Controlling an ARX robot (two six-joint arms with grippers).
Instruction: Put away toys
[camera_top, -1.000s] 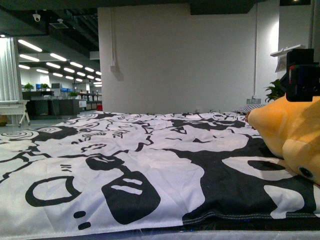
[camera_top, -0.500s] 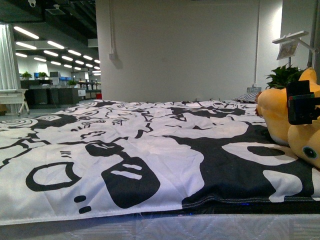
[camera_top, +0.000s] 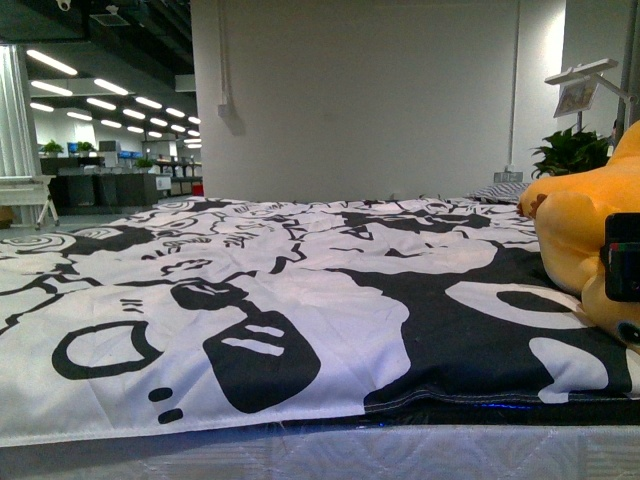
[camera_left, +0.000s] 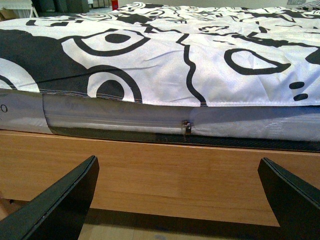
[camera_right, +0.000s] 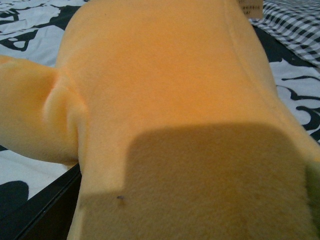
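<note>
The left gripper (camera_left: 177, 161) hangs low in front of the bed's near edge, its two dark fingers (camera_left: 60, 200) spread wide with nothing between them. Facing it is the wooden bed frame (camera_left: 150, 175), then the mattress (camera_left: 110, 112) with a small zip pull (camera_left: 186, 127), and on top a black-and-white patterned cover (camera_top: 300, 300) that drapes over that near edge.

Along the bed's right edge lies the yellow-orange plush toy (camera_top: 580, 230), resting on the cover. The right gripper (camera_top: 624, 255) shows only as a black block against the toy's side in the front view. In the right wrist view the plush fills almost everything, with one dark finger (camera_right: 35, 210) just beside its underside. I cannot tell whether that claw is closed on the toy or merely pressed against it.

Toward the far right corner sits a checked cloth (camera_right: 295, 25). Beyond the far edge stand a potted plant (camera_top: 570, 152) and a plain white wall (camera_top: 370, 100), with a lit office (camera_top: 100, 150) off to the left.
</note>
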